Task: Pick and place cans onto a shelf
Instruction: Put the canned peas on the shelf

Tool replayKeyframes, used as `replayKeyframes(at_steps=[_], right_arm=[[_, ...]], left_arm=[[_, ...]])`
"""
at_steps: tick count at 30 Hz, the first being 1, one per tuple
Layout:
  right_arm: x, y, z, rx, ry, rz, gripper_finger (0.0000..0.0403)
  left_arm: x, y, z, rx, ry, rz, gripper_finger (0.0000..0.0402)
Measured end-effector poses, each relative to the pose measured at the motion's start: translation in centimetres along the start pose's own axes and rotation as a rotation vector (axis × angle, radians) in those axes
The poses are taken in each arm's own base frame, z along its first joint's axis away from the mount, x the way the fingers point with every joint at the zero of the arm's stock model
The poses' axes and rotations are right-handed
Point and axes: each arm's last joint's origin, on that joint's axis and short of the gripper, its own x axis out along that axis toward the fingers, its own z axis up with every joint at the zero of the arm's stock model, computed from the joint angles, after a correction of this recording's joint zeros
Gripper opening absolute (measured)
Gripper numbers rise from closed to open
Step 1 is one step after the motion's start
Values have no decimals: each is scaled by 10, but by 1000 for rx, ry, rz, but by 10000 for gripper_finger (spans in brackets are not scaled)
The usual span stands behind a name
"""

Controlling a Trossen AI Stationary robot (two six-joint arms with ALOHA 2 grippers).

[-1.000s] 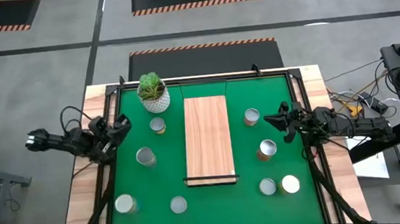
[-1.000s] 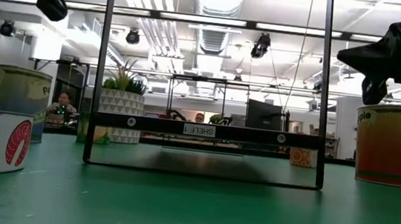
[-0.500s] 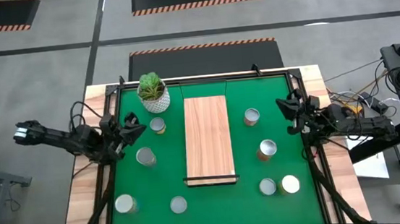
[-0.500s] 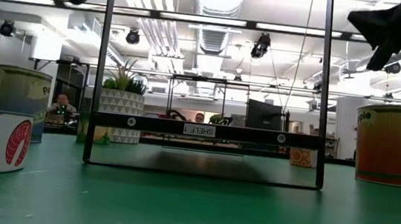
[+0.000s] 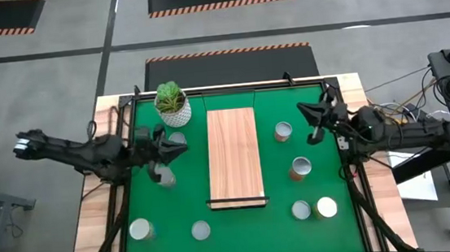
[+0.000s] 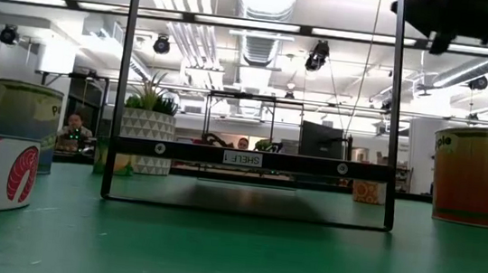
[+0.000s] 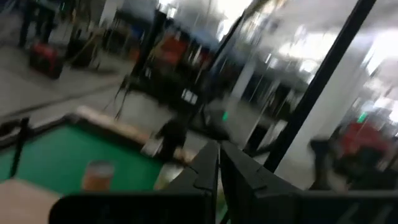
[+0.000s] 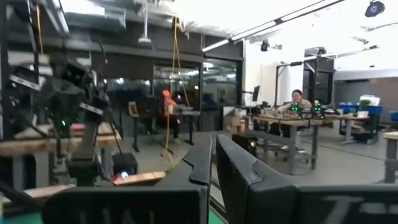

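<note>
Overhead | shelf (image 5: 233,157) lying mid-mat, long axis running from the plant end toward the near edge, dark edge nearest | cans (image 5: 300,168) standing upright on both sides | left gripper (image 5: 176,145) and right gripper (image 5: 309,120) hovering, fingers pressed together.

The shelf (image 5: 234,157) lies mid-mat (image 5: 242,230), cans (image 5: 283,131) on either side, plant pot (image 5: 171,103) at a far corner.

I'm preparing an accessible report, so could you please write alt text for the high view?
Seen from above, the bare wooden shelf lies mid-mat, with eight cans standing around it and none on it. The left gripper hangs above two cans near the potted plant; the right gripper is beside another can.
</note>
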Motion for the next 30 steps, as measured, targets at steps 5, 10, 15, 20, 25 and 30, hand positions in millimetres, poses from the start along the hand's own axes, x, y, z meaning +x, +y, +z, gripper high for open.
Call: replayKeyframes(at_steps=[5, 10, 15, 20, 25, 30], right_arm=[[19, 5, 7, -39, 26, 49, 13], [26, 10, 1, -32, 72, 130, 13], [25, 10, 5, -30, 39, 131, 13], [23, 9, 3, -56, 46, 132, 13], [23, 8, 14, -112, -4, 124, 13], [23, 8, 15, -121, -5, 124, 13]], left_arm=[[20, -12, 14, 36, 120, 60, 0], [39, -19, 15, 85, 168, 82, 0], [49, -18, 7, 99, 205, 98, 0], [55, -15, -4, 133, 266, 120, 0], [59, -14, -12, 123, 306, 138, 0], [60, -9, -20, 53, 364, 190, 0]])
